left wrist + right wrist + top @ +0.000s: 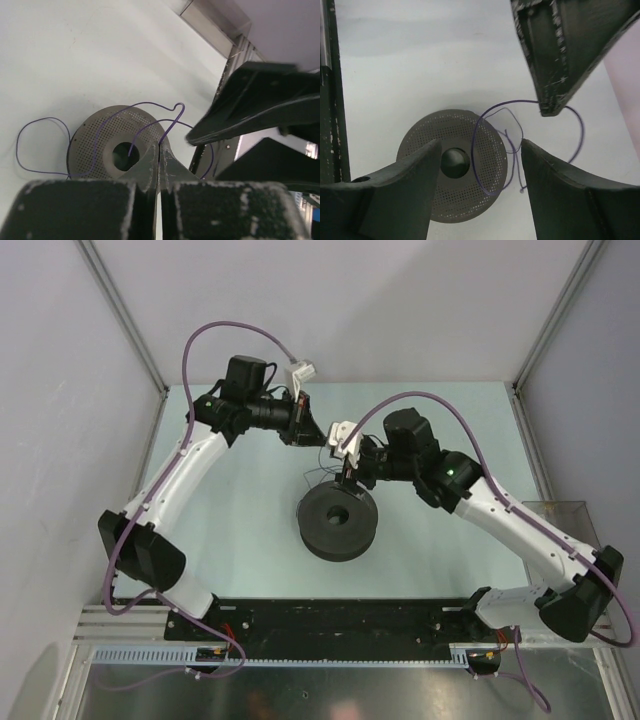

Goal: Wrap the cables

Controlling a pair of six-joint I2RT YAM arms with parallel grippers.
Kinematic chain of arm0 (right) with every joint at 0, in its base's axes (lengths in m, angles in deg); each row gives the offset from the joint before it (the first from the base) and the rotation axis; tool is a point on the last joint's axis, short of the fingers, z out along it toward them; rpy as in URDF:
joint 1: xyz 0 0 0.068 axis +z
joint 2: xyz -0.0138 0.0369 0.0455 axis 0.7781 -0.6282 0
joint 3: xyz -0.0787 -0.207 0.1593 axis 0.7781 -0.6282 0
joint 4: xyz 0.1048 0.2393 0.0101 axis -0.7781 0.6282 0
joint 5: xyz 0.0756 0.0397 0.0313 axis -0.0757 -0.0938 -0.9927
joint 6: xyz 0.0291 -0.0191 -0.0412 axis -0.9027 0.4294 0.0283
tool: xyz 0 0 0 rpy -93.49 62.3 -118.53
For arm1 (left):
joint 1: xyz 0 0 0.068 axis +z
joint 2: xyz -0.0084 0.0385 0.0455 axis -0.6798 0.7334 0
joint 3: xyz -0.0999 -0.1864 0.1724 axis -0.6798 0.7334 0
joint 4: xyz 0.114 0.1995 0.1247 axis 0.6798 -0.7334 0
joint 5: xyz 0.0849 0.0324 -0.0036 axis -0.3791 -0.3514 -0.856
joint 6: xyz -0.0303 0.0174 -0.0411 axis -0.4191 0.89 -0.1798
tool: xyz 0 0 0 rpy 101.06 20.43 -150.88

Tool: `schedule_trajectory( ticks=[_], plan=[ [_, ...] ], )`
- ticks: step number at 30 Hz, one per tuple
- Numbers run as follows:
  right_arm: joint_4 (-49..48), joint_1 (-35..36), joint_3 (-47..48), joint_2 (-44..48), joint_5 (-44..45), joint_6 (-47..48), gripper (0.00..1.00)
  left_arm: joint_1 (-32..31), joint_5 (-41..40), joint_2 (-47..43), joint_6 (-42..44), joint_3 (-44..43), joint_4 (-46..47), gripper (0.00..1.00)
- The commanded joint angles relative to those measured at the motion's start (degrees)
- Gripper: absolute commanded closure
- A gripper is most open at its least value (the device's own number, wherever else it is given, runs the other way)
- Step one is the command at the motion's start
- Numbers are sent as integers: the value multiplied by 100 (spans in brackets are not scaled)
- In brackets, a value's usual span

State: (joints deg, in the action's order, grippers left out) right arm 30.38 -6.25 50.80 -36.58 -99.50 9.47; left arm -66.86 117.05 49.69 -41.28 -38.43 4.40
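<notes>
The left end effector [160,150] is closed tight, its two fingers pressed together with the thin purple cable [145,103] pinched between the tips. From that pinch the cable arches up and curls back over a round dark grey spool [95,140]. One strand dips toward the spool's centre hole and a wider loop trails off the spool's side onto the pale bench [75,50].

The right end effector [480,143] hangs over the spool [450,130] with its fingers [415,170] well apart and nothing gripped between them. A slack loop of the cable [515,102] lies across the perforated top of the spool in the gap between those fingers. Its loose end is just beside the spool's edge, near the right-hand finger. Whether any strand touches that finger cannot be told.

The two end effectors are close together above the far side of the spool, and in the left wrist view the right one blocks much of the right side. From above, the spool [350,535] sits flat near the middle of the bench [250,510], with the cable only faintly visible there. Thick purple hoses [215,330] run along both arms, grey walls [60,390] close in the bench, and the arm bases are on a rail [330,655] at the near edge.
</notes>
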Motion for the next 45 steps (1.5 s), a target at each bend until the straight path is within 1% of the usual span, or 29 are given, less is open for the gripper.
schedule_trajectory(
  ticks=[1,2,3,4,6,7,8,9,10,12,13,14,15,16,18,20,22,24,25,27,28,30,34,36,37,39,41,45],
  plan=[
    [116,24,38,-201,88,443,35,69,499,117,-464,-414,55,100],
    [141,24,38,-239,86,482,37,80,525,146,-505,-455,53,100],
    [149,25,38,-276,89,505,43,90,538,173,-542,-497,57,100],
    [145,16,42,-325,86,513,52,100,562,204,-574,-531,54,100],
    [71,-28,45,-362,29,439,78,131,616,265,-642,-603,52,100],
    [-31,-63,45,-355,-18,326,89,155,641,303,-672,-646,56,100],
    [-161,-116,46,-334,-91,85,94,185,662,340,-696,-702,58,100],
    [-336,-199,59,-310,-215,-247,97,226,677,393,-730,-770,59,96],
    [-528,-329,101,-289,-386,-645,99,300,684,446,-774,-844,59,85],
    [-1029,-668,255,-324,-794,-1713,100,537,655,570,-826,-1088,75,55],
    [-1319,-875,340,-362,-988,-2363,100,719,603,627,-870,-1266,81,42],
    [-1693,-1080,395,-403,-1173,-3092,100,928,551,677,-940,-1439,119,32],
    [-2103,-1297,423,-455,-1318,-3778,100,1134,525,711,-1011,-1591,195,24],
    [-2520,-1502,432,-493,-1391,-4441,100,1347,507,711,-1103,-1698,281,20],
    [-3252,-1879,426,-591,-1325,-5607,100,1695,545,603,-1332,-1659,570,15],
    [-3874,-2202,380,-681,-1073,-6707,100,1872,660,376,-1530,-1327,899,14],
    [-4190,-2424,338,-743,-636,-7601,100,1877,811,22,-1800,-672,1465,14],
    [-4135,-2508,328,-726,-11,-8196,100,1786,889,-457,-2309,238,2463,14],
    [-3958,-2507,349,-704,339,-8470,100,1717,826,-708,-2486,676,2993,14],
    [-3587,-2507,397,-654,846,-8956,100,1469,416,-1152,-2438,1322,3784,14],
    [-3446,-2506,415,-637,992,-9109,100,1277,215,-1363,-2199,1569,4106,14],
    [-3299,-2506,439,-609,1080,-9261,100,825,-201,-1726,-1371,1926,4532,15],
    [-3157,-2427,474,-593,869,-9397,100,-295,-1018,-2157,1056,2283,4778,18],
    [-3187,-2324,476,-578,695,-9353,100,-765,-1377,-2226,2266,2416,4872,20],
    [-3224,-2275,476,-564,613,-9316,100,-913,-1468,-2234,2715,2485,4940,20],
    [-3331,-2163,470,-534,471,-9240,100,-1051,-1448,-2192,3351,2594,5099,23],
    [-3417,-2051,468,-508,385,-9162,100,-1130,-1478,-2111,3780,2670,5237,26],
    [-3482,-1922,445,-489,313,-9125,100,-1219,-1422,-1937,4252,2668,5362,32]
  ],
)
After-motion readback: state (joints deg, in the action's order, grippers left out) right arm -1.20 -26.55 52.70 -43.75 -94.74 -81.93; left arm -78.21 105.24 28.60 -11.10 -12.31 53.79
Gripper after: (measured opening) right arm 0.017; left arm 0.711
